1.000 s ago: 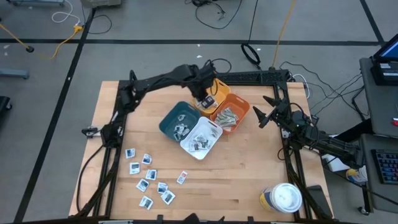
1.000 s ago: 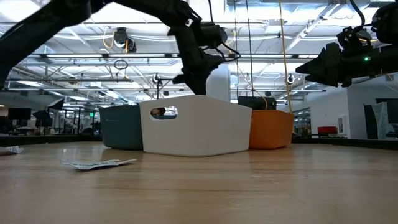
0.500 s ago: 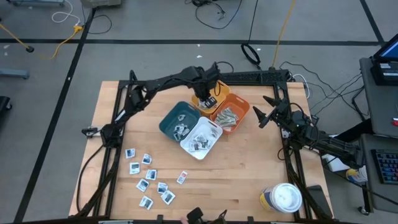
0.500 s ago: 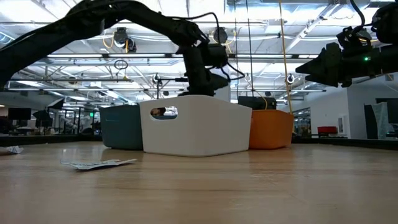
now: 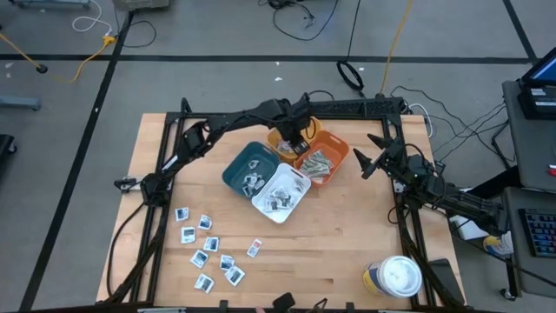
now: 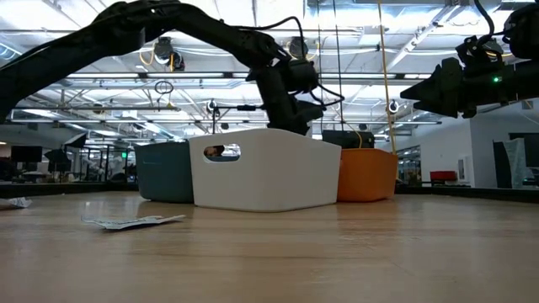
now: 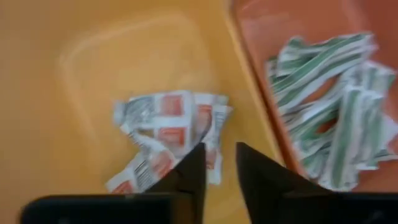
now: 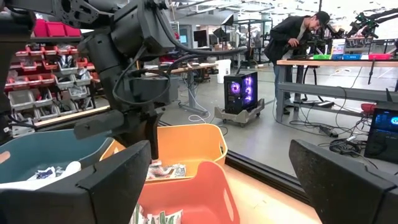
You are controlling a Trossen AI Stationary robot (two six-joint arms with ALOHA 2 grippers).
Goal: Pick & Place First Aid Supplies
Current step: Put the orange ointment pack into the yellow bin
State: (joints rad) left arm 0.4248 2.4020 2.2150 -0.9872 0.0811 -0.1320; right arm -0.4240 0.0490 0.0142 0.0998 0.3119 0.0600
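Red-marked packets [image 7: 166,134] lie jumbled in my yellow bin [image 7: 74,74], no shared heading; green strips [image 7: 329,118] in the orange bin [image 5: 323,159] at its 4 o'clock lie roughly parallel. My left gripper [image 7: 216,168] hangs over the packets, slightly parted, empty. Right gripper [image 5: 368,162] waits released. Loose packets [image 5: 208,252] dot the wooden table [image 5: 347,243].

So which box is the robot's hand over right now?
Find the cluster of four plastic boxes in the middle of the wooden table. The left hand hangs over the yellow plastic box at the far side, beside the orange plastic box. It alone holds white packets with red marks.
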